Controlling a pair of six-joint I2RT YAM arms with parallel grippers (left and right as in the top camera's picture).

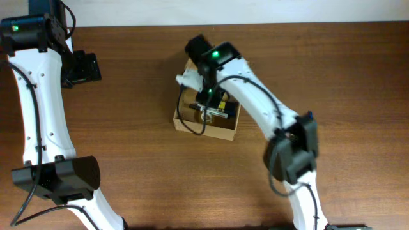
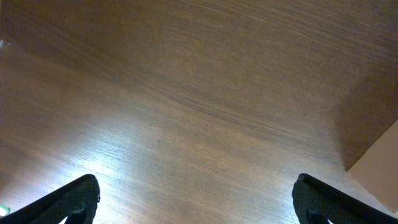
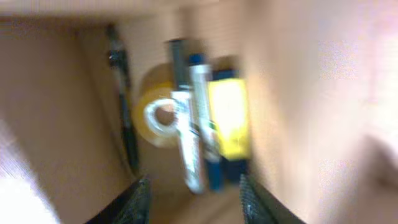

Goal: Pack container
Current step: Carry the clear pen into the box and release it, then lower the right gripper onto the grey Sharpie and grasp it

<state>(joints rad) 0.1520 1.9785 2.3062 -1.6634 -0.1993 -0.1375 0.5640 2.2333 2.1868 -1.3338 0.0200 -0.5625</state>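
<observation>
K: Right gripper [image 3: 194, 204] fingers [image 3: 138, 200] are seen at the bottom edge of the wrist view. They are spread apart with nothing clamped between them. Blur is heavy, so fine contact cannot be judged.

R: What is found beyond the tips?

K: White marker [image 3: 185, 143] comes first, its near end just ahead of the gap. Blue pen [image 3: 213, 168] is pressed against it, with the yellow block [image 3: 229, 118] on the far side of that. Tape roll [image 3: 152, 115] is partly covered by the marker. Black pen [image 3: 121, 106] is laid along one wall. Everything is enclosed by the container [image 3: 50, 124].

R: Axis?

K: Long items are laid parallel, running straight away from the claw, so the finger line is set across them.

R: And where is the box placed?

K: Mid-table in the overhead view, directly under the right claw, with its top open to the camera. Left gripper [image 2: 199, 208] is spread wide over the table [image 2: 186, 93], well apart from the box. Right arm is clearly the nearer one. A straight retreat upward is judged to be needed before the flap can be dealt with.
</observation>
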